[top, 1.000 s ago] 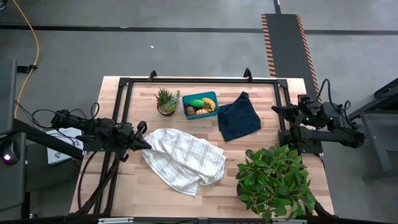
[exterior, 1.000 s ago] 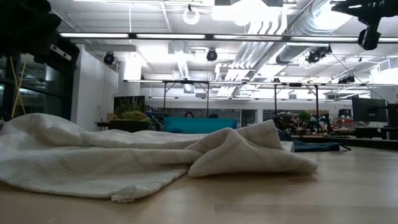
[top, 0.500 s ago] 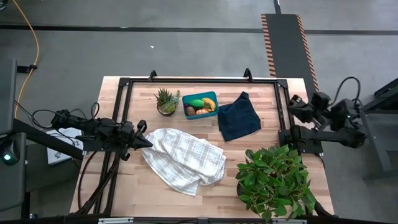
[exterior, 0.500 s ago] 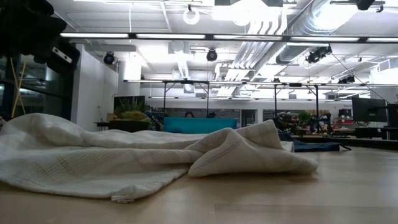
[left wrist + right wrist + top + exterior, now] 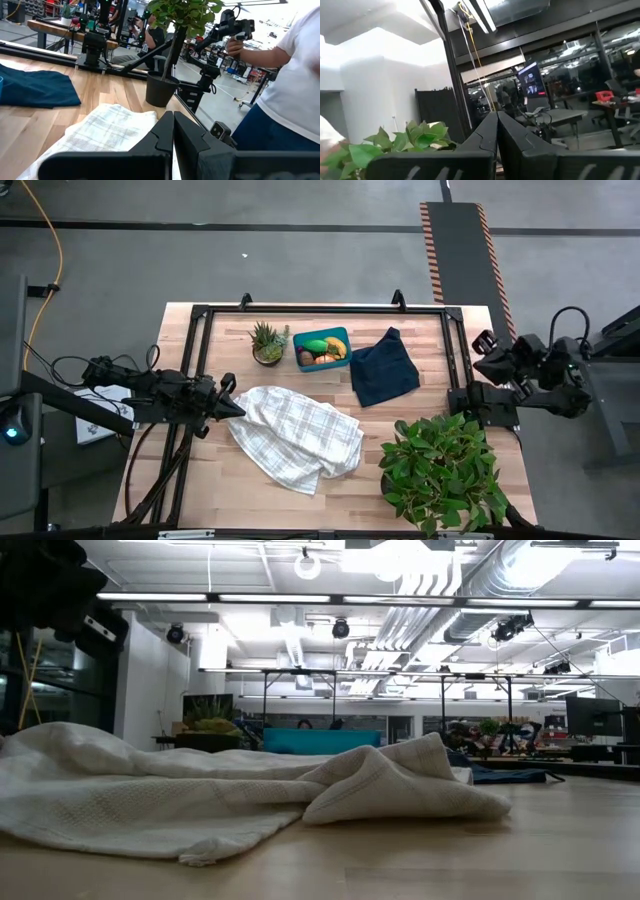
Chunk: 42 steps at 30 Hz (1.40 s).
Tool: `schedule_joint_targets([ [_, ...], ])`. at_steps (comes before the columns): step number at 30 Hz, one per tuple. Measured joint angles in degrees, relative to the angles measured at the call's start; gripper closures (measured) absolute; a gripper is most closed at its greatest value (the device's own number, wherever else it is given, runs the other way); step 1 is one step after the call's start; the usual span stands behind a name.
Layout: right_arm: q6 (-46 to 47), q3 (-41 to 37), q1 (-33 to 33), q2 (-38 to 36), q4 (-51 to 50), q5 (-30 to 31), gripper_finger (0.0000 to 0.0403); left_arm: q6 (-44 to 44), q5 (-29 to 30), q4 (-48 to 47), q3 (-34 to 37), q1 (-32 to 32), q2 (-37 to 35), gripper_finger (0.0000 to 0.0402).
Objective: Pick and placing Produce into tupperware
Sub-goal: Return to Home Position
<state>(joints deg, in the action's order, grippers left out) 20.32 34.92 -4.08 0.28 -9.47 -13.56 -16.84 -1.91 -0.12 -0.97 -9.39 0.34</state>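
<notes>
The teal tupperware [image 5: 322,348] stands on the far middle of the table and shows behind the cloth in the low view [image 5: 320,741]. The produce [image 5: 325,350] lies inside it: a green piece, a yellow banana, orange and brown pieces. My left gripper [image 5: 237,408] is shut, level, at the left edge of a white checked cloth [image 5: 297,436]; its shut fingers [image 5: 172,131] point over that cloth [image 5: 100,135]. My right gripper [image 5: 482,345] is shut and drawn back toward the table's right edge, pointing up into the room [image 5: 496,126]. My left gripper has its shut fingertips at the white checked cloth's left edge [image 5: 244,409]. Whether they touch it, I cannot tell.
A small spiky potted plant [image 5: 267,342] stands left of the tupperware, and a dark navy cloth [image 5: 383,370] lies to its right. A big leafy plant [image 5: 440,470] fills the near right corner. A person [image 5: 292,75] stands beyond the table's near side.
My right gripper has drawn back from over the table's right rail toward the right edge, rising out of the low view and tipping upward. The left arm, the cloths and the tupperware have stayed where they were.
</notes>
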Motion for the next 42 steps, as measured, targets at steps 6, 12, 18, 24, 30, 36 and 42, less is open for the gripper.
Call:
schedule_joint_targets([
  [6, -2.34, 0.00, -0.01, -0.03, -0.39, 0.01, 0.0403, 0.02, 0.00, 0.00, 0.00, 0.00, 0.00, 0.0401],
  [12, -5.90, -0.17, 0.00, -0.03, -0.14, 4.06, 0.0403, 0.01, 0.00, 0.00, 0.00, 0.00, 0.00, 0.0401],
  [18, -7.44, -0.38, -0.01, 0.00, 2.37, 5.75, 0.0403, 0.02, 0.00, 0.00, 0.00, 0.00, 0.00, 0.0401],
  [24, -5.99, -10.48, 0.00, 0.02, 19.46, 3.82, 0.0403, 0.02, 0.00, -0.02, 0.00, 0.00, 0.00, 0.0401],
  [30, -4.20, -22.36, 0.00, 0.02, 35.82, 4.06, 0.0403, 0.00, 0.00, -0.02, 0.00, 0.00, 0.00, 0.0401],
  [36, -3.83, -31.21, -0.04, 0.04, 48.12, 4.12, 0.0403, 0.01, 0.00, -0.01, 0.00, 0.00, 0.00, 0.0401],
  [42, -5.21, -34.36, -0.04, 0.04, 47.74, 3.82, 0.0403, 0.00, 0.00, -0.02, 0.00, 0.00, 0.02, 0.0401],
])
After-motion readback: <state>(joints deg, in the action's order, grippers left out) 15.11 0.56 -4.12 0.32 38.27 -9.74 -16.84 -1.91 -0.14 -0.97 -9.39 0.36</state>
